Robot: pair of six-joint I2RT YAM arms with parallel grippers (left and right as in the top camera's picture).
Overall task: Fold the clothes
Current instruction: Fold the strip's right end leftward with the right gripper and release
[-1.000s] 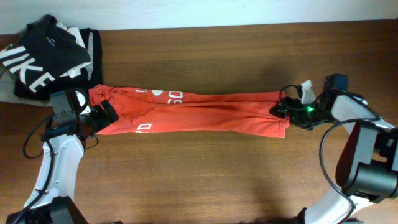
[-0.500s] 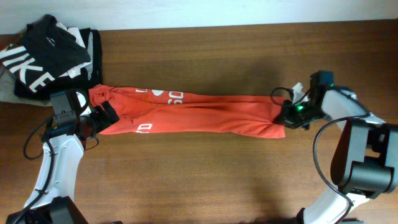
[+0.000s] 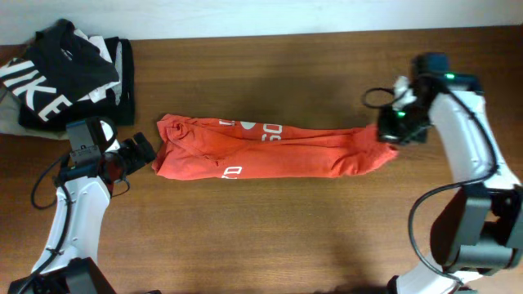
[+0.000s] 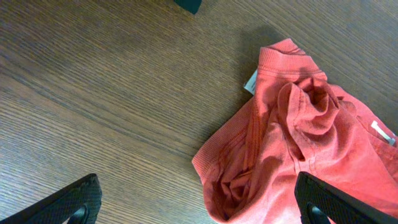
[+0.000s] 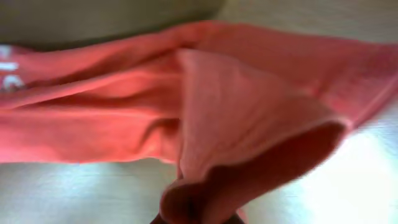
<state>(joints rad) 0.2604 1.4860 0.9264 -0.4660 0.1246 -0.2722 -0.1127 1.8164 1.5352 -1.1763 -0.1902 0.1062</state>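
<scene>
The clothes, a red-orange T-shirt (image 3: 261, 151), lie folded into a long narrow band across the table's middle, with white lettering showing on top. My right gripper (image 3: 395, 131) is shut on the shirt's right end and holds it lifted off the wood; in the right wrist view the pinched cloth (image 5: 249, 143) fills the frame and hides the fingers. My left gripper (image 3: 140, 153) stands open just left of the shirt's bunched left end (image 4: 280, 143), with one finger (image 4: 74, 202) over bare wood and the other beside the cloth.
A pile of other garments sits at the table's far left corner, topped by a black one with big white letters (image 3: 49, 73). Bare brown wood (image 3: 270, 237) surrounds the shirt in front and behind.
My right gripper closed on the shirt's right end, rose and pulled it to the right. The whole band slid rightward, so its left end left the open left gripper.
</scene>
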